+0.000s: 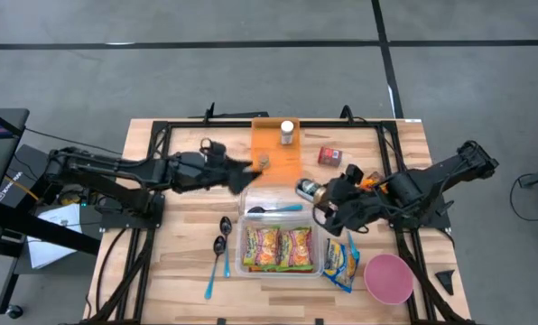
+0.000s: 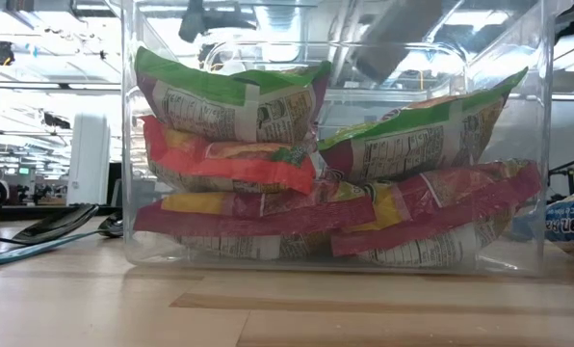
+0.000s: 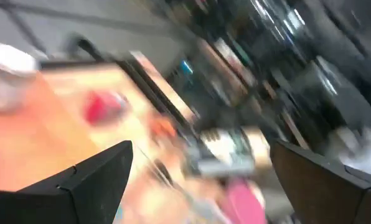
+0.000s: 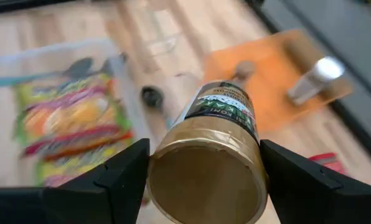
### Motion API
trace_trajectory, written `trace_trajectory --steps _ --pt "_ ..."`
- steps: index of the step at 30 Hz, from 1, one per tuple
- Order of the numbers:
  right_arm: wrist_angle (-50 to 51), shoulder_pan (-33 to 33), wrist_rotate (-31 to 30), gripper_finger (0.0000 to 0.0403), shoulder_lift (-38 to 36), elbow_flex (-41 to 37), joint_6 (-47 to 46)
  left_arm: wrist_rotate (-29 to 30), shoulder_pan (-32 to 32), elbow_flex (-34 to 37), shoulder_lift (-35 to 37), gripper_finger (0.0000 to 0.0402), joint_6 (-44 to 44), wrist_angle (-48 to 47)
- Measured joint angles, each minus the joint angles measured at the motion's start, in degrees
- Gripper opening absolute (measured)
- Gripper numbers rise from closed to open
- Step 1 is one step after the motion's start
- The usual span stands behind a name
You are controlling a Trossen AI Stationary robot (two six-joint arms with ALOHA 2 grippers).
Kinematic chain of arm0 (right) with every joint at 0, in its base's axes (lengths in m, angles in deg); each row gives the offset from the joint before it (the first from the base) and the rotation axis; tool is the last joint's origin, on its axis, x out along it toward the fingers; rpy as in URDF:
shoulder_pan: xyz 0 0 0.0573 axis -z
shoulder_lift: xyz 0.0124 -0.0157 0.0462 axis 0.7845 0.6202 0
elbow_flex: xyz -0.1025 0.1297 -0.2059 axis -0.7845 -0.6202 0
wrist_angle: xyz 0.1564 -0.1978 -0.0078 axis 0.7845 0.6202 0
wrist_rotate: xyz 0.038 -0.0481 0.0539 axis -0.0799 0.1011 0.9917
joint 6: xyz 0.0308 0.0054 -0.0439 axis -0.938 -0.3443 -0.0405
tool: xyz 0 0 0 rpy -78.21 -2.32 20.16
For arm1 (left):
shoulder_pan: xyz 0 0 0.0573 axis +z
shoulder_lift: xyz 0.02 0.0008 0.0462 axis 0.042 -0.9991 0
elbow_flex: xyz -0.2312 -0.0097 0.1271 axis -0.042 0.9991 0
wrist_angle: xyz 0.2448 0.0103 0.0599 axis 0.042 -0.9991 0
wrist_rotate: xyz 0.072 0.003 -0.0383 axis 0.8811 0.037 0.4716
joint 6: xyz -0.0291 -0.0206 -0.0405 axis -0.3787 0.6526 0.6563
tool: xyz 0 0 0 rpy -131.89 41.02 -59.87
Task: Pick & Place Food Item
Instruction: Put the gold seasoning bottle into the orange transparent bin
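Table [image 1: 188, 271] — jar [image 4: 213, 158] in right pincer [image 4: 201, 177]

Between the left fingers [image 3: 98, 177], the red object [image 3: 104, 106] and pink shape [image 3: 244, 199] blur beyond recognition. Between the right fingers [image 4: 120, 180], the gold-lidded glass jar's [image 4: 213, 162] label is unreadable.

The tabletop [image 1: 188, 262] is pale, matt wood planking. The bin [image 2: 133, 145] is clear glossy plastic; its snack packets [image 2: 229, 101] are shiny crinkled film. The jar [image 4: 213, 158] has a smooth golden lid.
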Motion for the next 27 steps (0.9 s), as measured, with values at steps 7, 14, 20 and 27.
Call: trace_trajectory --steps 7,14,20,27 --pt "0.35 2.25 11.48 0.0268 -4.44 0.00 0.42 -13.36 -8.28 0.93 -0.25 0.0373 -1.56 -3.09" --pt "0.19 12.02 24.17 0.0268 -6.06 0.00 0.43 -12.58 -18.67 3.79 -1.01 0.0373 6.50 -2.79" --pt "0.84 21.76 32.73 0.0268 -3.14 4.69 4.53 -8.46 -26.59 5.90 -1.17 0.0373 13.48 -2.70" --pt "11.03 32.24 37.05 0.0268 8.35 21.74 12.91 -6.68 -31.32 8.69 -1.17 0.0373 20.26 -3.02"
